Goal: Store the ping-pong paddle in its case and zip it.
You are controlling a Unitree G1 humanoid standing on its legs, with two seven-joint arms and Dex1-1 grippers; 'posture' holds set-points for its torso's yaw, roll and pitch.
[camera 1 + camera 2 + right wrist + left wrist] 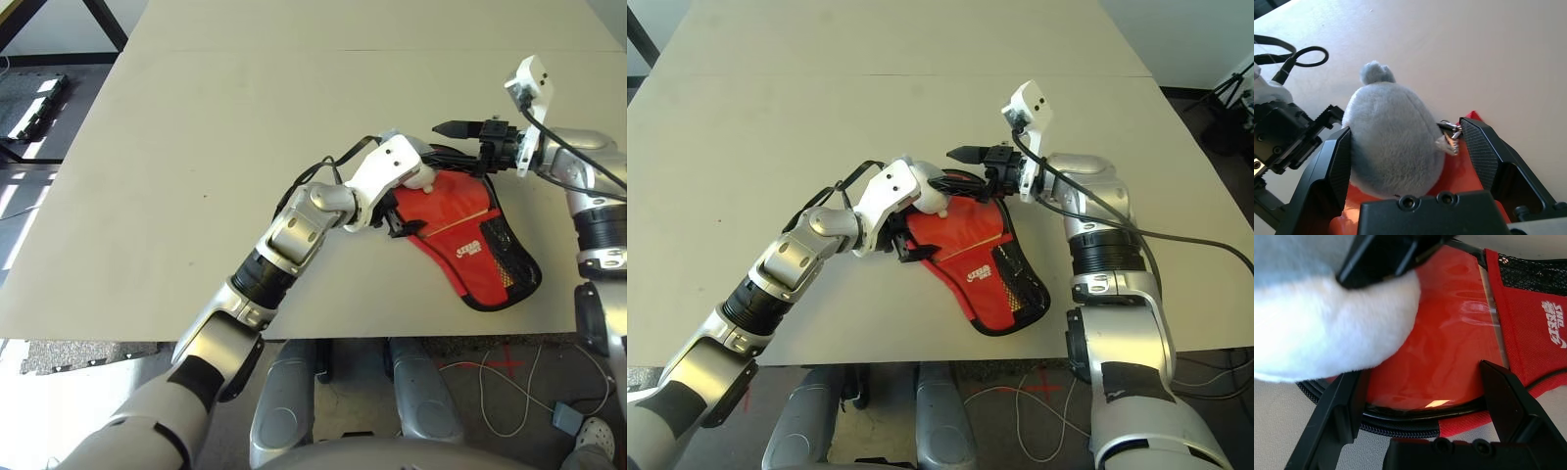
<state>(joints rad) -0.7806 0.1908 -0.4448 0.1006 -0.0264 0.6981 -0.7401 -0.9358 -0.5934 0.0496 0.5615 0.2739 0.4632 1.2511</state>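
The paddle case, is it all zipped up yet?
Not yet. Done: the paddle lies inside the case, its red face showing. Happening: the right gripper is open around a plush toy beside the zipper pull, and the left gripper is open at the case's edge. Left: zip it shut.

Plush toy [1393, 147] fills the gap between the right gripper's [1406, 152] spread fingers, resting on the case [470, 240]; bare table [245, 117] lies beyond.
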